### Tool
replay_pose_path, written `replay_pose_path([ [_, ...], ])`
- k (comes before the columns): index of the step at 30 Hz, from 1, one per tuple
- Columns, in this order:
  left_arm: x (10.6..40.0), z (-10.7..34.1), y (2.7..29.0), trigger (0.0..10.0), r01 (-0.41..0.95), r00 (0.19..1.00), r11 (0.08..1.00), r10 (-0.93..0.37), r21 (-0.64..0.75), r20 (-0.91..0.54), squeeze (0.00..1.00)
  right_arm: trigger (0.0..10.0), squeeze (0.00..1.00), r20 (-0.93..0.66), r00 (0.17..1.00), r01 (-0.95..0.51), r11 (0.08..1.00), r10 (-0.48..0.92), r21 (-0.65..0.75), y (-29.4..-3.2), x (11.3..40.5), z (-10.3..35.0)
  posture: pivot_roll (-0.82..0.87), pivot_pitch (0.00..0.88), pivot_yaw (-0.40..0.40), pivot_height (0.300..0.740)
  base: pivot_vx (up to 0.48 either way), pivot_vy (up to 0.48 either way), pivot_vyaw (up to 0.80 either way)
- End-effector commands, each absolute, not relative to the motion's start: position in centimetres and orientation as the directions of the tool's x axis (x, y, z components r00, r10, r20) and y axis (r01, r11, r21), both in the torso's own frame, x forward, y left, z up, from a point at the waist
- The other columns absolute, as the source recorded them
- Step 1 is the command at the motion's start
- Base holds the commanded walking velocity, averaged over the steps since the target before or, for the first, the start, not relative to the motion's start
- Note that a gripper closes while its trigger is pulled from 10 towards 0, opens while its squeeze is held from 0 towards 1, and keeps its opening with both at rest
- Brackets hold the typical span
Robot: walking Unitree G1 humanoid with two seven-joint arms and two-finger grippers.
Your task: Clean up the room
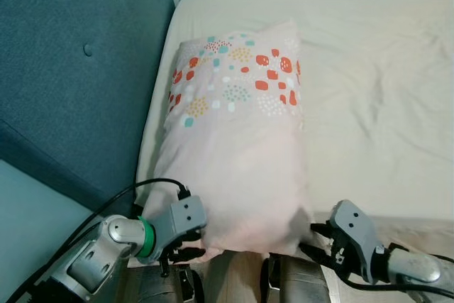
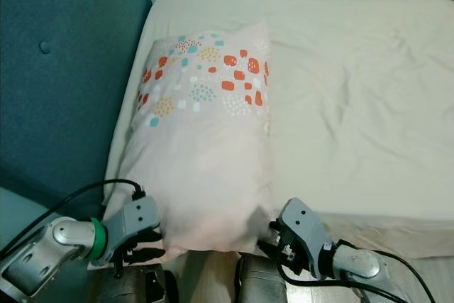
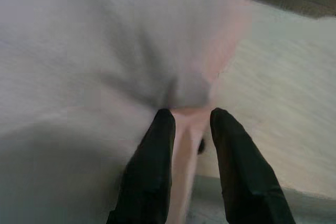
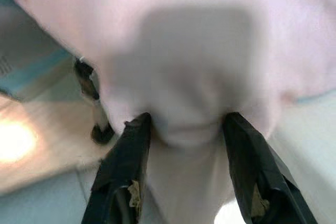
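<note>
Bed: pillow lengthwise beside headboard; left end effector, right end effector clamped on near corners.

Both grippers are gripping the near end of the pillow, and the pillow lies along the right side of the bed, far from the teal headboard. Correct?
Not quite. The pillow lies along the bed's left side, right beside the teal headboard, as the left eye view shows. The rest holds: the left gripper and right gripper each pinch its near end.
</note>
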State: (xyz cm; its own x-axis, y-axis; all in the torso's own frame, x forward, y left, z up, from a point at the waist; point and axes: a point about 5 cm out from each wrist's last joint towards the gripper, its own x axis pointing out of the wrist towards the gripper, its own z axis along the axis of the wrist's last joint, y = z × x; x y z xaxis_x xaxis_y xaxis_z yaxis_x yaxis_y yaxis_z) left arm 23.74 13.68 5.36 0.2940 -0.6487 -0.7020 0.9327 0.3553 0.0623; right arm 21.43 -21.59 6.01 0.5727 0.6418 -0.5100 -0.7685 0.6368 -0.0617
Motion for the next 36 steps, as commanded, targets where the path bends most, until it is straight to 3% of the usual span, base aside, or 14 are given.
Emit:
replay_pose_path([
  [1, 24.3, 3.7, 13.1, 10.0, 0.920, 0.329, 0.380, -0.607, 0.100, -0.723, 0.00, 10.0, 0.00, -0.511, 0.554, -0.786, 0.615, 0.657, -0.060, -20.5, 22.5, 5.0, -0.11, 0.122, 0.103, 0.606, 0.000, 0.000, 0.00],
  [4, 25.1, 3.8, 12.6, 10.0, 0.905, 0.380, 0.397, -0.591, 0.154, -0.711, 0.00, 10.0, 0.00, -0.502, 0.544, -0.793, 0.608, 0.672, -0.045, -19.9, 23.1, 4.7, -0.10, 0.125, 0.101, 0.606, 0.000, 0.000, 0.00],
  [5, 26.1, 4.3, 12.0, 10.0, 0.877, 0.442, 0.439, -0.580, 0.195, -0.684, 0.00, 10.0, 0.00, -0.500, 0.533, -0.797, 0.604, 0.682, -0.025, -19.3, 23.6, 4.3, -0.09, 0.133, 0.100, 0.606, 0.000, 0.000, 0.00],
  [7, 26.8, 4.7, 11.7, 10.0, 0.854, 0.485, 0.471, -0.570, 0.220, -0.663, 0.00, 10.0, 0.00, -0.502, 0.522, -0.801, 0.599, 0.690, -0.010, -18.9, 23.9, 3.9, -0.09, 0.138, 0.099, 0.606, 0.000, 0.000, 0.00],
  [9, 29.2, 7.9, 9.6, 10.0, 0.762, 0.635, 0.589, -0.598, 0.270, -0.489, 0.00, 10.0, 0.00, -0.483, 0.523, -0.810, 0.586, 0.702, -0.024, -17.2, 25.6, 3.7, -0.07, 0.155, 0.103, 0.606, 0.000, 0.000, 0.00],
  [13, 30.8, 11.3, 7.9, 10.0, 0.709, 0.705, 0.646, -0.633, 0.283, -0.321, 0.00, 10.0, 0.00, -0.437, 0.572, -0.795, 0.601, 0.695, -0.085, -16.1, 27.8, 4.8, -0.07, 0.165, 0.106, 0.606, 0.000, 0.000, 0.00],
  [19, 31.7, 13.2, 7.0, 10.0, 0.685, 0.728, 0.667, -0.638, 0.292, -0.251, 0.00, 10.0, 0.00, -0.386, 0.616, -0.773, 0.622, 0.687, -0.126, -15.5, 29.7, 6.0, -0.07, 0.189, 0.110, 0.606, 0.000, 0.000, 0.00],
  [21, 32.6, 15.0, 6.1, 10.0, 0.665, 0.745, 0.683, -0.635, 0.302, -0.205, 0.00, 10.0, 0.00, -0.324, 0.681, -0.726, 0.664, 0.657, -0.181, -14.8, 32.3, 7.9, -0.05, 0.222, 0.121, 0.606, 0.000, 0.000, 0.00],
  [24, 32.8, 15.5, 5.7, 10.0, 0.664, 0.745, 0.683, -0.638, 0.303, -0.194, 0.00, 10.0, 0.00, -0.298, 0.721, -0.690, 0.690, 0.626, -0.219, -14.7, 33.7, 8.9, -0.04, 0.235, 0.124, 0.606, 0.000, 0.000, 0.00],
  [26, 33.0, 15.7, 5.0, 10.0, 0.668, 0.741, 0.678, -0.644, 0.306, -0.191, 0.00, 10.0, 0.00, -0.273, 0.823, -0.567, 0.757, 0.498, -0.327, -15.9, 36.0, 10.9, -0.03, 0.254, 0.128, 0.606, 0.000, 0.000, 0.00],
  [29, 33.1, 16.0, 4.6, 10.0, 0.667, 0.742, 0.681, -0.645, 0.302, -0.184, 0.00, 10.0, 0.00, -0.244, 0.896, -0.442, 0.800, 0.371, -0.407, -17.6, 37.3, 12.4, -0.02, 0.261, 0.132, 0.606, 0.000, 0.000, 0.00],
  [31, 33.3, 16.2, 4.4, 10.0, 0.665, 0.743, 0.684, -0.644, 0.298, -0.181, 0.00, 10.0, 0.00, -0.235, 0.914, -0.404, 0.811, 0.332, -0.423, -18.2, 37.6, 12.9, -0.02, 0.261, 0.132, 0.606, 0.000, 0.000, 0.00],
  [34, 34.4, 17.2, 3.4, 10.0, 0.663, 0.744, 0.683, -0.646, 0.306, -0.169, 0.00, 10.0, 0.00, -0.180, 0.976, -0.199, 0.824, 0.119, -0.531, -21.8, 38.7, 15.4, -0.03, 0.272, 0.135, 0.606, 0.000, 0.000, 0.00],
  [36, 34.8, 17.7, 3.1, 10.0, 0.658, 0.747, 0.684, -0.645, 0.315, -0.160, 0.00, 10.0, 0.00, -0.154, 0.986, -0.141, 0.821, 0.066, -0.553, -22.8, 38.9, 16.2, -0.03, 0.272, 0.136, 0.606, 0.000, 0.000, 0.00],
])
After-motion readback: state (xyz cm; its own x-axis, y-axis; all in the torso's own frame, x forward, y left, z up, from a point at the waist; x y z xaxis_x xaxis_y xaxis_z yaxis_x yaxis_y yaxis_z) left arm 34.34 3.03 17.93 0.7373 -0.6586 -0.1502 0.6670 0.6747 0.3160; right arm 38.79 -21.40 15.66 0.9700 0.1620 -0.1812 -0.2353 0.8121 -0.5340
